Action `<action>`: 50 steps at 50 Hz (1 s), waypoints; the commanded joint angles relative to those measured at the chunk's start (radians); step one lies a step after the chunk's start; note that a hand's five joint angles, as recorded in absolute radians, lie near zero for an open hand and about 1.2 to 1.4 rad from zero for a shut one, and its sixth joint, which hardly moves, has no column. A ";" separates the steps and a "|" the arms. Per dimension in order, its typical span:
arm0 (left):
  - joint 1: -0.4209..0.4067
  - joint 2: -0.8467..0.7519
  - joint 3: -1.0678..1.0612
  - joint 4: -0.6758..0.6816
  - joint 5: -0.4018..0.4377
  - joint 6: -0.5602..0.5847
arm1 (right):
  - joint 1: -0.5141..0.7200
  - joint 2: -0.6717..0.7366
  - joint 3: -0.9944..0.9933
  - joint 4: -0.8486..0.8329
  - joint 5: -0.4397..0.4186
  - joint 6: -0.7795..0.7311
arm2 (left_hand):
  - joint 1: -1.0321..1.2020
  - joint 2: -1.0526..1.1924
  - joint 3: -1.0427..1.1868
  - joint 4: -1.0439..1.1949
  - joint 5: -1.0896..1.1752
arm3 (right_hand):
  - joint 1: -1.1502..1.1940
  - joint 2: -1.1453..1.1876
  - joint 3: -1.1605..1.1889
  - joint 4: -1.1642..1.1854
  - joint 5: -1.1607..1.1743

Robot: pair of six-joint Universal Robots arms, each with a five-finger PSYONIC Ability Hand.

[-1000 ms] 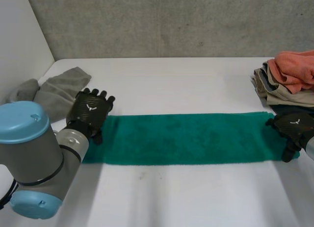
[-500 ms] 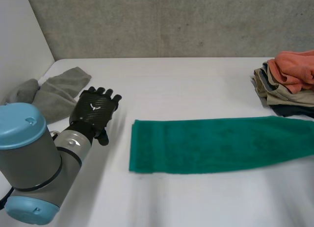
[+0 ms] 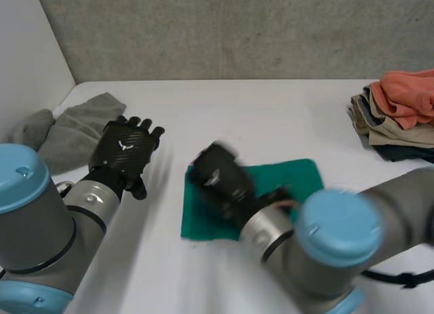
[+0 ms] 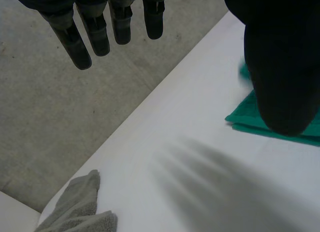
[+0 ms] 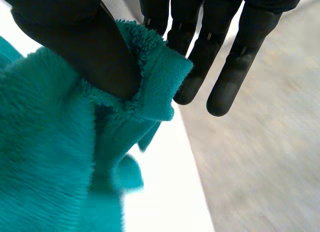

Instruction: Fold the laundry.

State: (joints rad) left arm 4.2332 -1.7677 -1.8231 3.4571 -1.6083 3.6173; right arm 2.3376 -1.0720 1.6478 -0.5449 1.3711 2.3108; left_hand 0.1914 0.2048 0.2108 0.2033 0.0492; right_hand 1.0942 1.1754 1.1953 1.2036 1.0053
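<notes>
A green towel (image 3: 298, 177) lies folded over on the white table (image 3: 271, 117), its right end carried to the left. My right hand (image 3: 218, 173) is over the towel's left end, and its arm crosses the front of the table. In the right wrist view the thumb (image 5: 80, 36) pinches a towel edge (image 5: 45, 157) against the fingers. My left hand (image 3: 125, 150) hovers left of the towel, open, with straight fingers (image 4: 95, 26). The towel's near corner (image 4: 245, 123) shows beside the left thumb.
A crumpled grey cloth (image 3: 78, 127) lies at the far left of the table, beside the left hand. A stack of folded clothes (image 3: 400, 114) with an orange piece on top stands at the right edge.
My right hand pinched the towel's right end and swept it leftwards over the towel, doubling it. The left hand stayed open and lifted slightly.
</notes>
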 commanded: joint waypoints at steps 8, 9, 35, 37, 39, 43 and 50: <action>-0.076 -0.038 0.076 0.002 0.002 -0.002 | -0.144 -0.158 0.131 0.045 -0.021 0.168 | -0.017 -0.030 -0.036 -0.029 -0.049 | -0.920 -1.001 -1.021 -1.029 -1.005; -0.085 -0.050 0.086 0.002 0.002 -0.002 | -0.208 -0.205 0.151 0.100 -0.015 0.232 | -0.017 -0.030 -0.036 -0.029 -0.049 | -0.920 -1.001 -1.021 -1.029 -1.005; -0.231 -0.268 0.185 -0.004 -0.012 0.003 | -0.529 -0.190 0.279 0.373 -0.124 0.355 | -0.010 -0.024 -0.030 -0.022 -0.043 | -0.534 -0.615 -0.635 -0.643 -0.620; -0.231 -0.285 0.185 -0.006 -0.016 0.007 | -0.532 -0.190 0.285 0.370 -0.124 0.386 | 0.004 -0.009 -0.015 -0.008 -0.028 | -0.347 -0.428 -0.448 -0.456 -0.432; -0.231 -0.309 0.186 -0.004 -0.030 0.014 | -0.541 -0.190 0.291 0.369 -0.121 0.404 | 0.016 0.003 -0.003 0.004 -0.016 | -0.138 -0.219 -0.239 -0.248 -0.224; -0.230 -0.368 0.208 0.001 -0.105 0.024 | -0.563 -0.190 0.306 0.367 -0.104 0.403 | 0.066 0.053 0.047 0.054 0.034 | 0.302 0.221 0.201 0.193 0.216; -0.214 -0.375 0.242 -0.013 -0.185 0.049 | -0.612 -0.253 0.320 0.378 -0.047 0.349 | 0.087 0.073 0.067 0.075 0.054 | 0.302 0.221 0.201 0.193 0.216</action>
State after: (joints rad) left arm 4.0073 -2.1376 -1.6003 3.4509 -1.7402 3.6497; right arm 1.7579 -1.2694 1.9575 -0.1786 1.2803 2.7110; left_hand 0.1965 0.2202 0.2132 0.2093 0.0531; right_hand 1.0822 1.1536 1.1834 1.1969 0.9884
